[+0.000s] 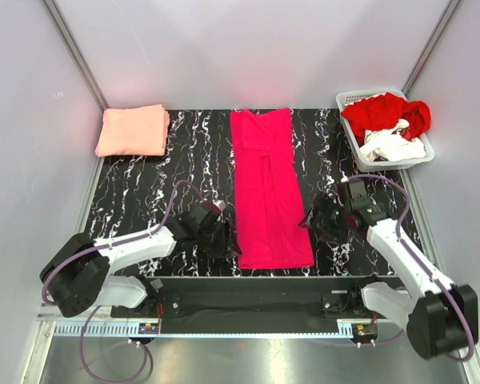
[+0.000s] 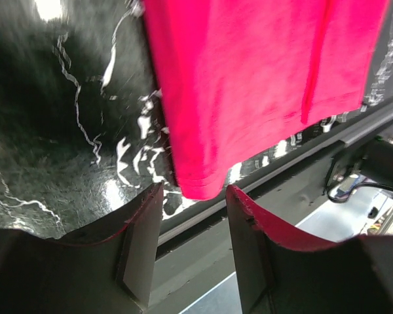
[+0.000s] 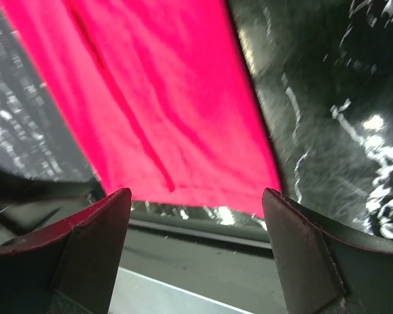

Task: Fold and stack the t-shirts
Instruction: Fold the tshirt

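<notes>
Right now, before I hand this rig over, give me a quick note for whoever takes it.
Left gripper: open, at the near left corner of the magenta t-shirt.
Right gripper: open, at its near right corner.
Done: salmon t-shirt folded, far left corner; magenta one folded lengthwise into a strip, mid-table.
To do: fold the strip crosswise and stack it; red t-shirt and white t-shirt wait in the basket.
</notes>
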`<state>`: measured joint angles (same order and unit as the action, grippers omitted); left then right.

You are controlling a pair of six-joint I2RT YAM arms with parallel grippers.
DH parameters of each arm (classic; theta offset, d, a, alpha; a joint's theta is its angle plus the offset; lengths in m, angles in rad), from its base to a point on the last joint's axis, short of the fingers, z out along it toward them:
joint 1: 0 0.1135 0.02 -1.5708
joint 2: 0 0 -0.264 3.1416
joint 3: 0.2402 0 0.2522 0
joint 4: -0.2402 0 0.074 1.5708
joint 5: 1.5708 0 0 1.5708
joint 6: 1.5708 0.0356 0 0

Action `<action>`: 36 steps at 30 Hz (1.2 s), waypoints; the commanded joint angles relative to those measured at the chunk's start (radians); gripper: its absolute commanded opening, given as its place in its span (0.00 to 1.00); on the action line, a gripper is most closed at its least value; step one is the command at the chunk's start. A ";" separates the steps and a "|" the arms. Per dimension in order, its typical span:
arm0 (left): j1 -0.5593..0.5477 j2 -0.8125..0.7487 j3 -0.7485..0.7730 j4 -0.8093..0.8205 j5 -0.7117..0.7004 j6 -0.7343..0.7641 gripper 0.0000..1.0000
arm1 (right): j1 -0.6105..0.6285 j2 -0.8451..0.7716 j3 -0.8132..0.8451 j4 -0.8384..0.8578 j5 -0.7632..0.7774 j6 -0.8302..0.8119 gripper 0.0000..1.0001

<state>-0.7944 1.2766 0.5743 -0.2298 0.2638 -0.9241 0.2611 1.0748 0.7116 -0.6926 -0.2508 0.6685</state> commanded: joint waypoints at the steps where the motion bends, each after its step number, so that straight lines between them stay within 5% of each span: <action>1: -0.044 0.021 -0.016 0.095 -0.052 -0.074 0.48 | 0.003 -0.068 -0.041 0.013 -0.085 0.056 0.88; 7: -0.088 0.081 -0.025 0.144 -0.075 -0.110 0.48 | 0.003 -0.075 -0.136 -0.007 -0.102 0.059 0.85; 18: -0.131 0.118 -0.040 0.155 -0.115 -0.156 0.30 | 0.003 -0.056 -0.244 0.019 -0.093 0.071 0.74; 25: -0.134 0.118 -0.048 0.161 -0.115 -0.160 0.25 | 0.004 -0.010 -0.288 0.082 -0.127 0.083 0.55; 36: -0.134 0.095 -0.077 0.173 -0.123 -0.170 0.23 | 0.003 -0.016 -0.284 0.081 -0.081 0.112 0.43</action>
<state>-0.9222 1.3869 0.5148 -0.0780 0.1764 -1.0931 0.2611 1.0657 0.4229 -0.6270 -0.3515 0.7624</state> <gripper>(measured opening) 0.230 0.438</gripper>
